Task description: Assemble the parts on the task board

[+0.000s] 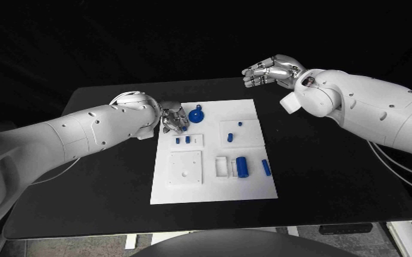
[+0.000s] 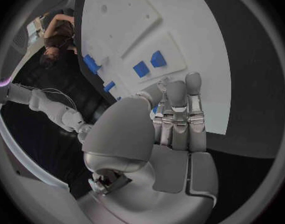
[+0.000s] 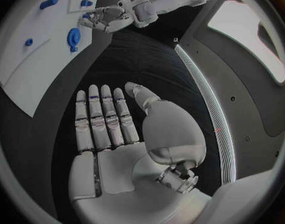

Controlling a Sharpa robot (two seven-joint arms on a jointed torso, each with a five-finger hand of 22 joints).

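Observation:
The white task board (image 1: 215, 176) lies in the middle of the black table. My left hand (image 1: 172, 119) hovers at the board's far left corner, fingers bent and close together, nothing plainly in them. A round blue part with a small handle (image 1: 197, 116) lies just beside those fingers; the right wrist view shows a gap between the round part (image 3: 74, 36) and the left hand (image 3: 108, 19). Two short blue pegs (image 1: 182, 140) stand below the hand. My right hand (image 1: 273, 71) hangs over bare table beyond the board's far right corner, flat and empty (image 3: 108, 129).
Other blue parts sit on the board: two small ones (image 1: 234, 131) in the middle right and a thick cylinder (image 1: 242, 166) beside a slim piece (image 1: 266, 167). A white square plate (image 1: 184, 168) occupies the near left. The table's front edge (image 1: 206, 228) is near.

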